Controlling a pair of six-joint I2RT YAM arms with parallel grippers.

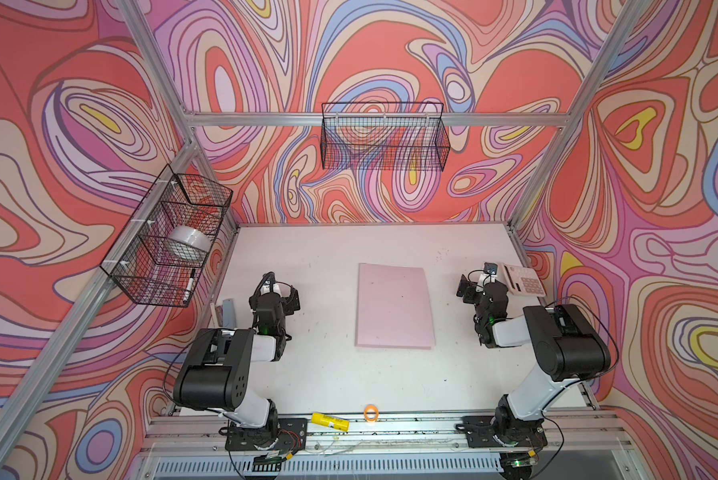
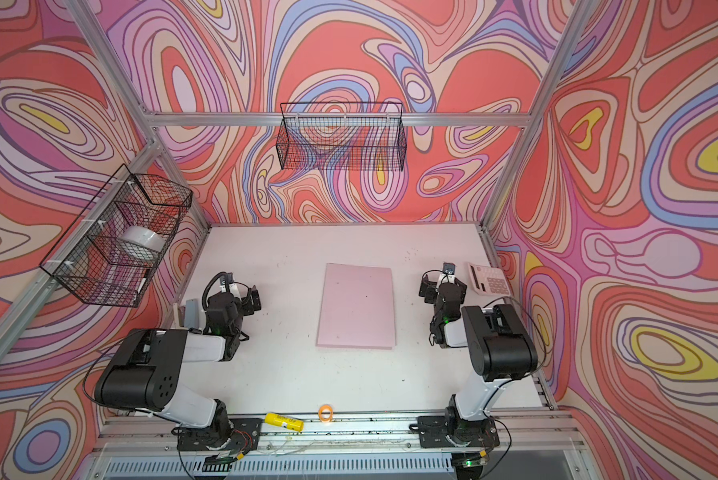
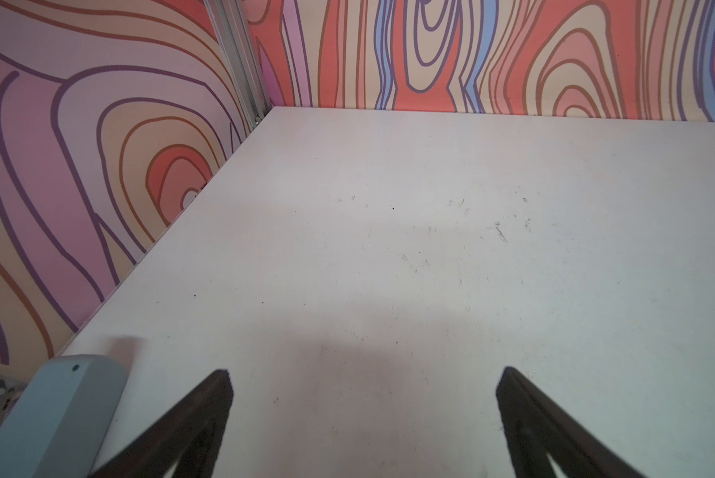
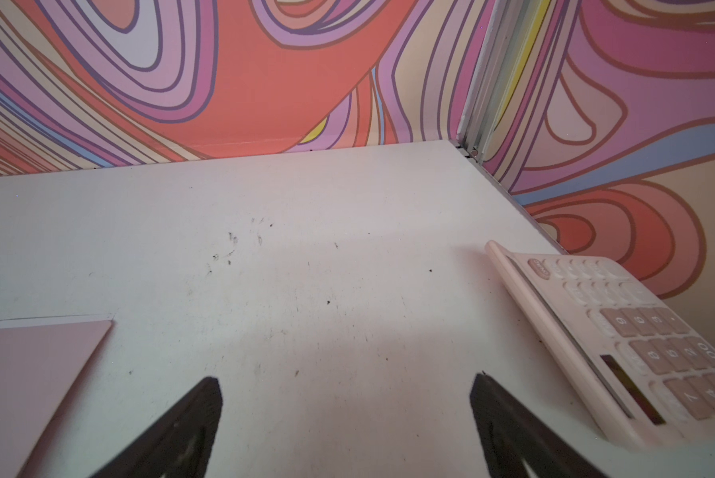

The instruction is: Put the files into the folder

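Observation:
The pale pink folder (image 1: 392, 307) (image 2: 357, 307) lies closed and flat in the middle of the white table, between the two arms. Its corner (image 4: 28, 372) shows in the right wrist view, with a thin white strip along its far edge. The files are otherwise hidden. My left gripper (image 1: 280, 296) (image 2: 243, 297) (image 3: 364, 372) hovers left of the folder, open, with only bare table between its fingers. My right gripper (image 1: 475, 286) (image 2: 436, 286) (image 4: 347, 378) hovers right of the folder, open and empty too.
A pink-and-white calculator (image 1: 523, 279) (image 4: 637, 339) lies close by the right gripper at the table's right edge. A grey device (image 1: 228, 312) (image 3: 53, 414) lies by the left wall. A yellow glue stick (image 1: 330, 420) and an orange ring (image 1: 371, 412) sit at the front rail. Wire baskets (image 1: 170, 237) (image 1: 384, 137) hang on the walls.

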